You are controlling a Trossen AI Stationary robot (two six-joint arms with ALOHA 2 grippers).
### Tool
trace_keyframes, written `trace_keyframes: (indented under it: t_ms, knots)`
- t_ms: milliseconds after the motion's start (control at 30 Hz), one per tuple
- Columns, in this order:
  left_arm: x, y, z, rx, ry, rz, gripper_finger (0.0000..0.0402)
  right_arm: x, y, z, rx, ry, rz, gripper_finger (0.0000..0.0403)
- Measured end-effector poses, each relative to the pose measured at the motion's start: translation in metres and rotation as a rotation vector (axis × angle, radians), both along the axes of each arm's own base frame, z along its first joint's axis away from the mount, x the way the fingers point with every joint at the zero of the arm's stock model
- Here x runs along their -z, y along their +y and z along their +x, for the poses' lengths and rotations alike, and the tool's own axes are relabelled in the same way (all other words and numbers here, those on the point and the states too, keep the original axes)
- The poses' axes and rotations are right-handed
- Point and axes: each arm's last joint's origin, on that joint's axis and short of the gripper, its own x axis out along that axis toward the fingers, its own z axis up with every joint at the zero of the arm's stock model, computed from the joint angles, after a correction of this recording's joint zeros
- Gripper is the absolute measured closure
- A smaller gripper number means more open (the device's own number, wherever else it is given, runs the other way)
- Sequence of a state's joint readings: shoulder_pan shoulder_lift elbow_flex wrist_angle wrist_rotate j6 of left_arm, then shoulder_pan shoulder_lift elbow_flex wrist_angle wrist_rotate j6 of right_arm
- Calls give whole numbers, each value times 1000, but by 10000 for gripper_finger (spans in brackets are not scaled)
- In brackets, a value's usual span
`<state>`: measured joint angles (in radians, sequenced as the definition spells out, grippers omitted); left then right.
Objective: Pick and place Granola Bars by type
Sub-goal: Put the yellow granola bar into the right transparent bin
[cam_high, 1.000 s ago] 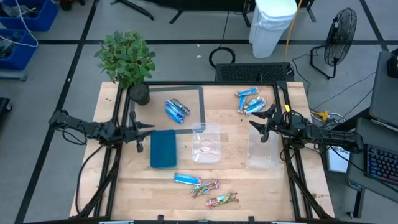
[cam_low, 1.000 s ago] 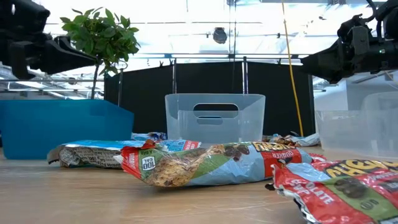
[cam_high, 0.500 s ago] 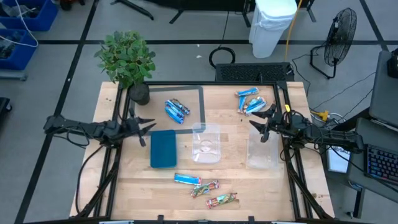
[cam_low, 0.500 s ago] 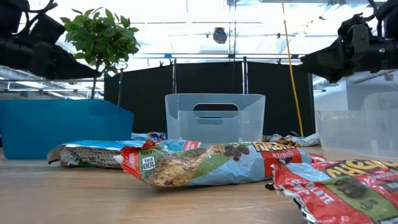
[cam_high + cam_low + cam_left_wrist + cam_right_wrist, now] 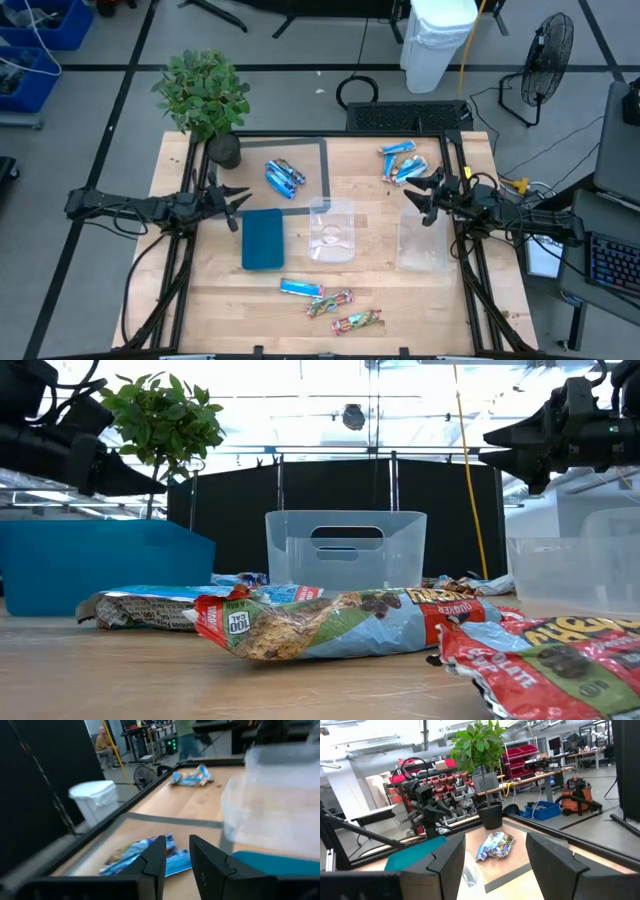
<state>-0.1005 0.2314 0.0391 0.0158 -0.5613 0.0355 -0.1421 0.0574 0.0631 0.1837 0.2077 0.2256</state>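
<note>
My left end effector (image 5: 232, 203) pulled back toward the desk's left edge and swung up toward the darker blue granola bars (image 5: 284, 177), off the teal tray (image 5: 263, 239), my right end effector (image 5: 418, 199) nudged slightly up toward the light blue bars (image 5: 400, 163)

Teal tray (image 5: 263, 239), clear tubs (image 5: 331, 231), potted plant (image 5: 203, 95)

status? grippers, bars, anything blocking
Left gripper empty, narrow gap, aimed at dark blue bars. Right gripper open, empty, above right tub. All bars loose on table, none sorted. Nothing blocking.
</note>
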Motion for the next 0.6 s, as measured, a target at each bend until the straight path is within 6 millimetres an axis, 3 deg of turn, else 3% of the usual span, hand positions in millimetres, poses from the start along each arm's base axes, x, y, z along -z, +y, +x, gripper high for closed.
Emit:
trace_keyframes:
  t_ms: [400, 533, 600]
  knots:
    - [-4, -1, 1, 29, -66, -65, 309, -1, 0, 0, -5, -44, 77, 202]
    - [-4, -1, 1, 29, -67, -67, 309, -8, -2, 1, 51, -20, -32, 202]
    - [-4, -1, 1, 29, -69, -68, 309, -25, -4, 1, 83, 43, -84, 202]
